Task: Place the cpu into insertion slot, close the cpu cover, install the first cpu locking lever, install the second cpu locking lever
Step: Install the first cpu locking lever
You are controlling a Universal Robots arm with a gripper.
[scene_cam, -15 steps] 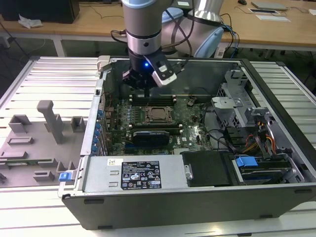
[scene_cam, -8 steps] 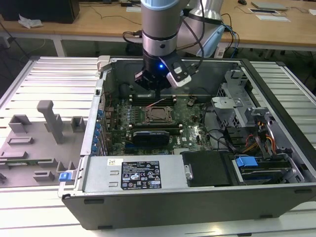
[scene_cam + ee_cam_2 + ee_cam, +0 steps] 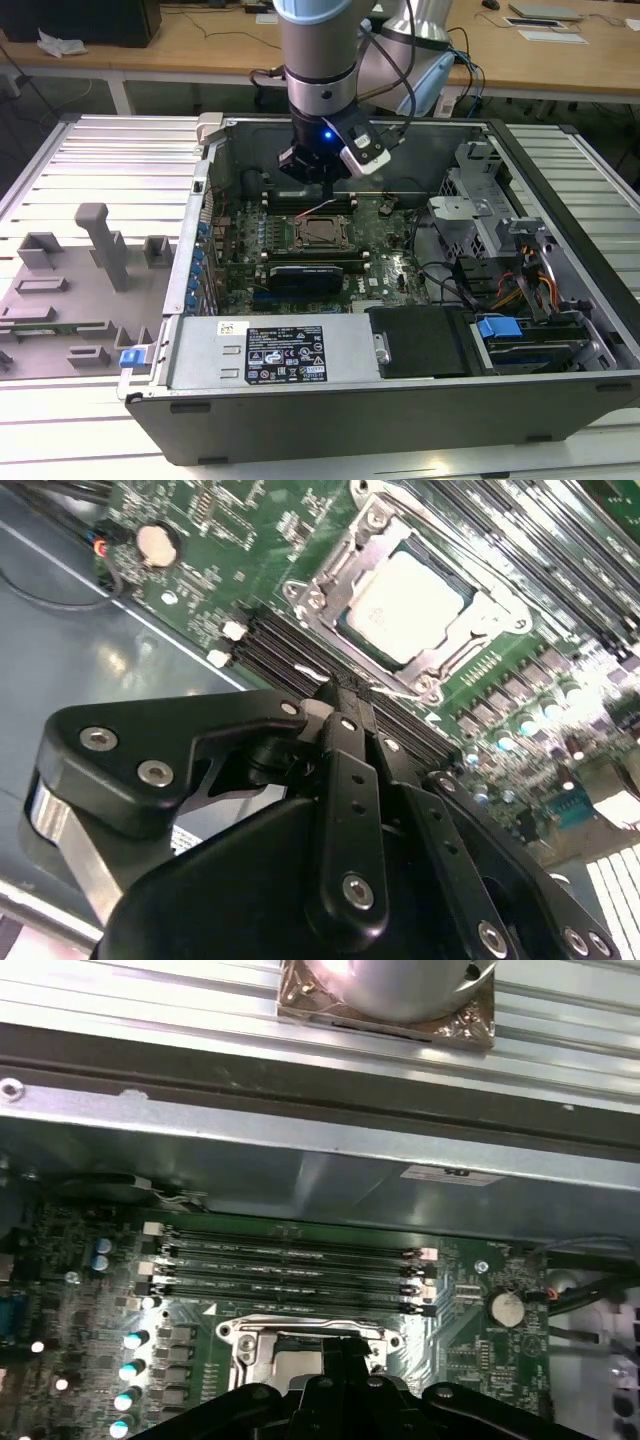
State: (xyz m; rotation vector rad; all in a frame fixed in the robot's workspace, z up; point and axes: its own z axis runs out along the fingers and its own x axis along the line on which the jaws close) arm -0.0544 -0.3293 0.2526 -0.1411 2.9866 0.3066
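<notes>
The cpu [image 3: 405,592] lies flat in the insertion slot [image 3: 322,233] on the green motherboard [image 3: 395,265], its silvery top showing. The cpu cover [image 3: 478,620] lies flat around it as a silver frame. My gripper [image 3: 328,183] hangs just above the board, a little behind the slot toward the black memory slots [image 3: 290,1265]. In both wrist views its black fingers [image 3: 345,740] meet at the tips with nothing between them. In the first wrist view the fingers [image 3: 345,1360] cover part of the slot [image 3: 245,1340]. I cannot tell how the locking levers stand.
The open computer case [image 3: 330,400] walls in the board on all sides. A drive cage and cables [image 3: 520,270] crowd the exterior view's right. A grey fixture tray [image 3: 80,280] sits outside the case at the exterior view's left. A coin battery [image 3: 508,1307] sits beside the memory slots.
</notes>
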